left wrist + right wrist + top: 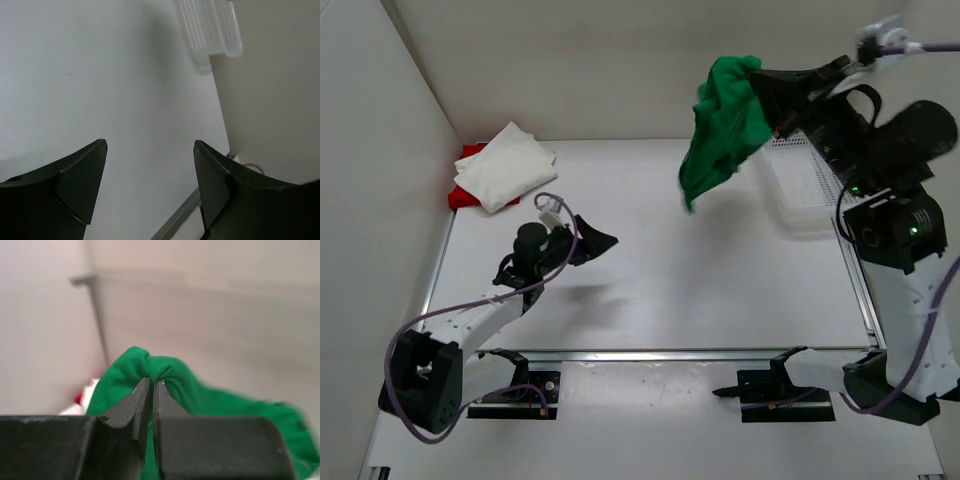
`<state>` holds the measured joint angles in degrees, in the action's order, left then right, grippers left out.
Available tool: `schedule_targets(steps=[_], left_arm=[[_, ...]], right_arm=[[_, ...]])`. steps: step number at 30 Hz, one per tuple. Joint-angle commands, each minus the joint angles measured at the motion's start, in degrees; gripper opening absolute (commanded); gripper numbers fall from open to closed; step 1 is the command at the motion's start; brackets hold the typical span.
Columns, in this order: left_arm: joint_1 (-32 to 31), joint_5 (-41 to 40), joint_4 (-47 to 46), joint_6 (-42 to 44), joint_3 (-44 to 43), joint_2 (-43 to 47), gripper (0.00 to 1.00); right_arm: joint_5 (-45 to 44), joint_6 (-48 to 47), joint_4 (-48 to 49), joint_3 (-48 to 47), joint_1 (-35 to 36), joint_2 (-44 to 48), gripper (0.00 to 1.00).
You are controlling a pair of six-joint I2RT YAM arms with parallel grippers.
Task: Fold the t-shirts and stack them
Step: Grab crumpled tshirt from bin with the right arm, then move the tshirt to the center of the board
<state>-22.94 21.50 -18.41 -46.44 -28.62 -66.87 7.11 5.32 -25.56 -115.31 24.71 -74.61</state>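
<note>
While my right jaws pinch a bunched fold of the green shirt (725, 125), hanging high by the one basket (800, 180), my left jaws gape empty over the worktop (700, 290). Three shirts in all: the white shirt (505, 165) lies folded on the red shirt (467, 153) at the far left corner. By my reckoning, only the green is unfolded and unstacked.

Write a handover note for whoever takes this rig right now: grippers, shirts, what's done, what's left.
Right gripper: shut on the green t-shirt, bunched and hanging in the air near the basket.
Left gripper: open, empty, above bare table.
White t-shirt lies folded on the red t-shirt, far left corner.
Done: those two stacked. Left: spread and fold green, add it on top.
</note>
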Motion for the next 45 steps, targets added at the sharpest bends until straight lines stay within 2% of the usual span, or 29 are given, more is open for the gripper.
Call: schedule_targets(steps=[1, 2, 3, 5, 6, 8, 9, 11, 12, 14, 15, 17, 20, 22, 25, 29, 32, 35, 37, 40, 42, 45], left_arm=[[7.27, 2.5, 0.65, -3.04, 1.9, 6.91, 0.81], [9.47, 2.67, 1.27, -3.13, 2.16, 8.32, 0.8], [10.36, 3.11, 1.71, -3.22, 1.91, 8.86, 0.8], [13.34, 2.24, 3.99, -2.35, 1.12, 10.79, 0.82], [14.23, 1.8, 4.61, -2.0, 1.02, 11.06, 0.82], [14.06, 0.83, 5.23, -1.82, 2.33, 12.81, 0.83], [14.06, -1.0, 5.4, -1.73, 3.47, 12.99, 0.84], [13.36, -2.34, 4.27, -1.9, 5.14, 13.0, 0.84], [12.58, -3.64, 4.87, -1.03, 5.94, 11.78, 0.85], [11.78, -5.23, 6.54, 0.46, 5.86, 9.23, 0.84], [10.65, -5.15, 6.81, 1.08, 6.55, 7.65, 0.84], [8.71, -7.42, 6.38, 1.52, 7.79, 6.59, 0.82], [3.0, -14.09, 7.07, 4.67, 7.45, 6.31, 0.77], [-3.48, -18.06, 9.87, 7.83, 3.42, 4.48, 0.76], [-9.48, -21.32, 15.31, 13.02, -2.03, 0.0, 0.73], [-10.99, -27.11, 21.57, 16.02, -4.25, -2.56, 0.66], [-8.8, -29.93, 21.31, 15.68, -0.22, 2.17, 0.7], [-7.74, -29.85, 22.72, 15.76, 0.93, 2.89, 0.77], [-8.17, -26.96, 21.06, 15.15, 2.16, 1.84, 0.8], [-10.98, -24.4, 16.23, 13.66, 3.13, 0.43, 0.8], [-13.36, -25.36, 14.46, 13.65, 2.96, -0.45, 0.8], [-15.29, -26.5, 15.07, 13.65, 1.38, -1.24, 0.8]], right_arm=[[5.93, 1.16, 7.28, 4.03, -1.13, -0.8, 0.0], [9.37, 4.75, 8.85, 4.82, -5.33, -0.54, 0.0], [14.8, 6.61, 9.99, 7.53, -6.5, -0.54, 0.0], [19.76, 12.05, 15.16, 14.03, -12.29, -0.89, 0.0], [22.39, 13.12, 16.93, 20.23, -13.01, -1.41, 0.01], [21.45, 14.79, 24.2, 31.49, -14.5, -2.99, 0.0], [22.84, 16.02, 26.59, 34.16, -15.56, -4.39, 0.0], [31.94, 26.18, 36.93, 42.33, -19.15, -10.09, 0.0], [33.91, 30.49, 45.78, 51.67, -19.87, -11.77, 0.0], [33.14, 34.65, 53.21, 58.23, -21.01, -14.32, 0.0], [32.36, 35.19, 53.51, 58.96, -21.8, -16.77, 0.0], [31.38, 34.06, 48.52, 56.35, -23.3, -19.51, 0.0], [29.99, 28.8, 38.69, 47.32, -22.78, -23.12, 0.0], [25.69, 23.0, 30.26, 41.07, -19.37, -24.18, 0.0], [21.81, 20.43, 27.94, 40.41, -16.55, -22.87, 0.01], [21.36, 21.22, 31.18, 45.51, -15.48, -18.91, 0.0], [20.67, 21.22, 31.8, 48.5, -15.22, -16.19, 0.0], [21.27, 21.22, 32.24, 49.56, -15.91, -15.48, 0.0], [22.41, 21.57, 32.5, 50.09, -16.01, -15.48, 0.0], [21.11, 20.09, 30.76, 48.69, -15.39, -16.44, 0.0], [20.75, 18.41, 25.76, 43.43, -15.04, -20.12, 0.0], [20.4, 13.94, 12.85, 25.01, -13.82, -34.93, 0.0]])
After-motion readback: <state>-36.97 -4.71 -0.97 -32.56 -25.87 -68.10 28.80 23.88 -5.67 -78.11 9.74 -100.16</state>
